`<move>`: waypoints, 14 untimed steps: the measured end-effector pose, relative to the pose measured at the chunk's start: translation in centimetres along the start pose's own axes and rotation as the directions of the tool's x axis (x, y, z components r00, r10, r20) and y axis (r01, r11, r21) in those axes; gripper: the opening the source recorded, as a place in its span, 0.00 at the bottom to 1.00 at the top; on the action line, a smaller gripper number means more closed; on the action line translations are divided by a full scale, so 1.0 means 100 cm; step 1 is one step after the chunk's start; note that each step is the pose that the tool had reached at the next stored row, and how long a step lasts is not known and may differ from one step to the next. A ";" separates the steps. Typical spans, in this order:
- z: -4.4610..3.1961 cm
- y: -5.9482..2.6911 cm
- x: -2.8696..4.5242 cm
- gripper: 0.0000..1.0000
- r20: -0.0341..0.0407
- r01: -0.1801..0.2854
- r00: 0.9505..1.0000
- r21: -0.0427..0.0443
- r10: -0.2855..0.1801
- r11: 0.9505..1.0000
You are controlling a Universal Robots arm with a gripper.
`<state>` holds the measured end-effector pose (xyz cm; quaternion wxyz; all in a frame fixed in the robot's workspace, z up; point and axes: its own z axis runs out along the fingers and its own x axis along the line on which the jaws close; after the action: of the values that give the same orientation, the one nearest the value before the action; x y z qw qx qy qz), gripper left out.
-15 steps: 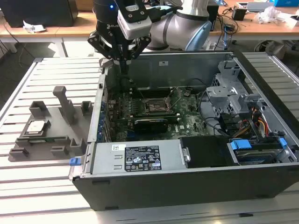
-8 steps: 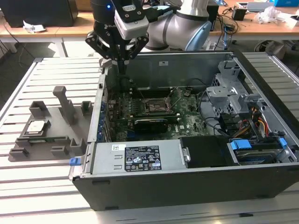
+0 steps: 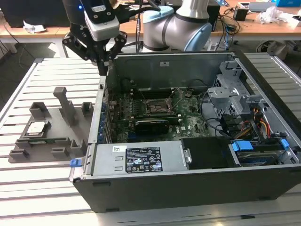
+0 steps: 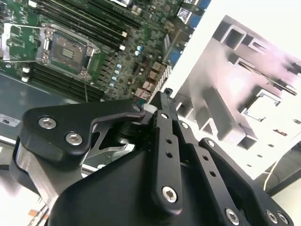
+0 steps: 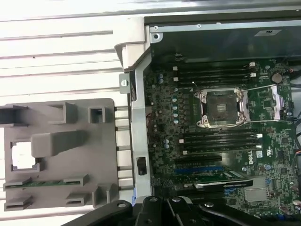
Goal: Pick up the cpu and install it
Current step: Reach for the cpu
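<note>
Gripper (image 3: 105, 69): black, two-fingered, on the arm; it hangs above the corner of the case (image 3: 188, 186) at the exterior view's left rear. The fingers are drawn together at the tips with nothing between them, as the second wrist view (image 4: 162, 97) also shows. Cpu (image 3: 37, 127): a small square chip with a silvery top, lying flat in a square recess of the fixture (image 3: 70, 143), well apart from the gripper. In both wrist views it shows as a pale square in the same recess (image 4: 260, 106) (image 5: 22, 156). Fixture: grey plastic block with upright posts and several pockets, lying on the table (image 3: 47, 186) just beside the case, on the exterior view's left. Case: black computer housing laid on its side, lid off, with the green motherboard exposed. Socket (image 3: 157, 107): dark, square and metal-framed, near the middle of the board. Its metal cover plate is swung aside in both wrist views (image 4: 66, 49) (image 5: 223, 107), and no chip is seated in it. Table: slatted pale metal top carrying both the case and the fixture.
</note>
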<state>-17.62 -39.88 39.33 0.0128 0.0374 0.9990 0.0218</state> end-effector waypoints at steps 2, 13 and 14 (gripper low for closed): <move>-0.0002 -0.0006 0.0087 0.11 0.000 0.000 1.000 0.000 0.000 1.000; -0.0014 -0.0040 0.0533 0.11 0.000 0.000 1.000 0.000 0.000 1.000; -0.0016 -0.0046 0.0622 0.11 0.000 0.000 1.000 0.000 0.000 1.000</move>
<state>-23.86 -39.88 39.32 0.0128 0.0375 0.9990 0.0218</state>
